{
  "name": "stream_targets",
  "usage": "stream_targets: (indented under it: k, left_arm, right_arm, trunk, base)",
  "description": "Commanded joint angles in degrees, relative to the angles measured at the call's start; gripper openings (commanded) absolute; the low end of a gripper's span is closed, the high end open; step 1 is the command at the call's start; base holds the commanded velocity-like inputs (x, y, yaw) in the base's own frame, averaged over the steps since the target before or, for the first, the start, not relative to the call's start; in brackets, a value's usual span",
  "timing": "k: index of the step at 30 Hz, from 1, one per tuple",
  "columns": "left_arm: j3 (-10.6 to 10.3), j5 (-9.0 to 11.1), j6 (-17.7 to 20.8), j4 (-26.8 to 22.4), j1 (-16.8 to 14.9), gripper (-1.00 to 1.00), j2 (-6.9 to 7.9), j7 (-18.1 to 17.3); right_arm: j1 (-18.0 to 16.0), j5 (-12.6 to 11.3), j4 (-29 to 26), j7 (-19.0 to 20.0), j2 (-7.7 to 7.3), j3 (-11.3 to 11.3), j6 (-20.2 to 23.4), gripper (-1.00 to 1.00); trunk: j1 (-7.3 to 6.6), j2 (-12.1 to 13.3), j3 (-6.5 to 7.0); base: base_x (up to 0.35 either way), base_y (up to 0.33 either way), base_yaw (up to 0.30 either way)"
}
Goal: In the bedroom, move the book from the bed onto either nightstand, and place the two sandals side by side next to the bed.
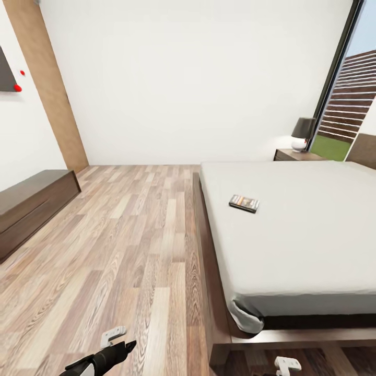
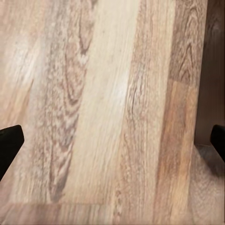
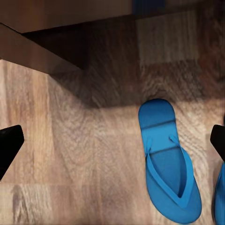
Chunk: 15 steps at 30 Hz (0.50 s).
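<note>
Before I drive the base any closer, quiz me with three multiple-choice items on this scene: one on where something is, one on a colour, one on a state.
1. Where does the book lie?
A. on the wood floor
B. on the mattress of the bed
C. on the nightstand

2. What colour is the sandal in the right wrist view?
A. bright blue
B. red
C. white

3. How do the right gripper's fingers stand?
A. shut on the sandal
B. shut on nothing
C. spread apart, holding nothing

Answers:
1 B: the book rests flat on the light-grey mattress, away from the nightstand.
2 A: the sandal on the wood floor is bright blue.
3 C: the right gripper has its dark fingertips at opposite edges of that view, with only floor and sandal between.
</note>
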Motion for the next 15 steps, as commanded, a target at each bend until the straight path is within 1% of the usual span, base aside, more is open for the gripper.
stream_targets:
  k: [1, 4, 7, 15]
  left_arm:
    - [-0.2, 0.5, 0.3, -0.1, 0.0, 1.00, 0.04, -0.1]
    - [-0.2, 0.5, 0.4, -0.1, 0.0, 1.00, 0.04, -0.1]
    - [-0.2, 0.5, 0.4, -0.1, 0.0, 1.00, 0.04, -0.1]
    - [-0.2, 0.5, 0.3, -0.1, 0.0, 1.00, 0.04, -0.1]
  right_arm:
    - [0.0, -0.4, 0.0, 0.4, 0.02, -0.4, 0.2, 1.00]
    - [0.0, -0.4, 0.0, 0.4, 0.05, -0.4, 0.2, 1.00]
    - [0.0, -0.4, 0.0, 0.4, 0.05, -0.4, 0.2, 1.00]
    - [0.0, -0.4, 0.0, 0.4, 0.02, -0.4, 0.2, 1.00]
  trunk:
    - [-0.24, 0.4, 0.13]
    - [-0.90, 1.6, 0.67]
    - [-1.55, 2.8, 1.19]
    - [-1.55, 2.8, 1.02]
  base:
    - [0.000, 0.000, 0.015]
    - [0.000, 0.000, 0.076]
    - [0.000, 0.000, 0.187]
    - [0.000, 0.000, 0.256]
